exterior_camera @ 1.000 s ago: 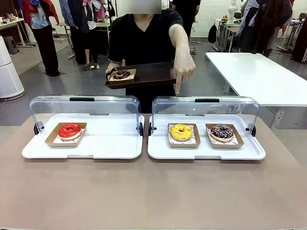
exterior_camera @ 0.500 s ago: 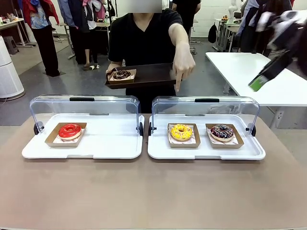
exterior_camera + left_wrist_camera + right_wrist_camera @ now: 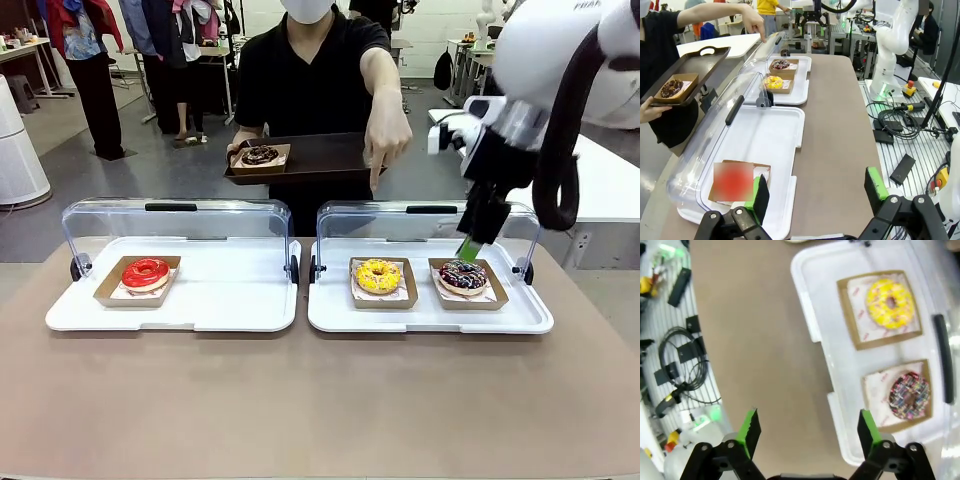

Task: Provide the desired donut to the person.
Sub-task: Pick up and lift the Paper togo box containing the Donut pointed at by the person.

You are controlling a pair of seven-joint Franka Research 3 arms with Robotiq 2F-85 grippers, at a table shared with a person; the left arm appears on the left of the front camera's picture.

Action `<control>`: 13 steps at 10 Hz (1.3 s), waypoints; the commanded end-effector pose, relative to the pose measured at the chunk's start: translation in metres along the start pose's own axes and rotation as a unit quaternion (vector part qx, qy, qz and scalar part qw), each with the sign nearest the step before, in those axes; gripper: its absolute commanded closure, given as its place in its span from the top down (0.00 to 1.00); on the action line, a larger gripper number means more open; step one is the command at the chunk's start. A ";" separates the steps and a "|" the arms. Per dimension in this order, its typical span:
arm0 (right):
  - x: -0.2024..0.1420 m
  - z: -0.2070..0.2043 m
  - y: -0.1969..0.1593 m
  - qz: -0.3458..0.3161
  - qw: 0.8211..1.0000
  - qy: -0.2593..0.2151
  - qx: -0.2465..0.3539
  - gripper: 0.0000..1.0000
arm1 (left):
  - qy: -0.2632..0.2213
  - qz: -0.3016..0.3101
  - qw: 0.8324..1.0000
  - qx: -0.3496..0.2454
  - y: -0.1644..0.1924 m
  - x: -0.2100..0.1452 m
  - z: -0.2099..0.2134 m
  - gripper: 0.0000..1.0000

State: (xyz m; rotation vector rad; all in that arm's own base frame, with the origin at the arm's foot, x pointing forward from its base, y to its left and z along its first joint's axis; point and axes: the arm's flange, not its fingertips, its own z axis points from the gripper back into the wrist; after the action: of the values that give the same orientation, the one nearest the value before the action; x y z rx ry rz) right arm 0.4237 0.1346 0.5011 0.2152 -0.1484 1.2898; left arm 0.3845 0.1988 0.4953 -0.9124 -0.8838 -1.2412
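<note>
Black, green-padded right gripper (image 3: 808, 424), jaws wide and empty, hangs near the sprinkled chocolate donut (image 3: 463, 274) at the white plastic tray's (image 3: 430, 318) right end, one finger hidden in the front view.

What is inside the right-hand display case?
Two donuts, each on paper in a brown card tray: a yellow donut nearer the middle and a chocolate sprinkled donut at the outer end. The paper covers each tray's floor.
</note>
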 end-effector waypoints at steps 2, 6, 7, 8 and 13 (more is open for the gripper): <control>-0.004 -0.023 0.017 0.025 0.999 -0.009 0.031 1.00 | -0.004 -0.006 1.000 0.005 -0.001 -0.001 0.000 1.00; 0.004 -0.023 0.014 0.016 1.000 0.008 0.021 1.00 | -0.004 -0.006 1.000 0.005 -0.001 -0.001 0.000 1.00; 0.004 -0.023 0.014 0.016 1.000 0.008 0.021 1.00 | -0.004 -0.006 1.000 0.005 -0.001 -0.001 0.000 1.00; 0.004 -0.023 0.014 0.016 1.000 0.008 0.021 1.00 | -0.004 -0.006 1.000 0.005 -0.001 -0.001 0.000 1.00; 0.016 -0.049 0.031 0.064 0.997 0.022 0.042 1.00 | -0.004 -0.006 1.000 0.005 -0.001 -0.001 0.000 1.00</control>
State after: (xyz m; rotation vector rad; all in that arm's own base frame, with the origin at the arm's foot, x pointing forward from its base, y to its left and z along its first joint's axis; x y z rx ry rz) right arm 0.4023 0.1577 0.4734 0.2711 -0.0902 1.3689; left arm 0.3844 0.1990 0.4952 -0.9123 -0.8838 -1.2406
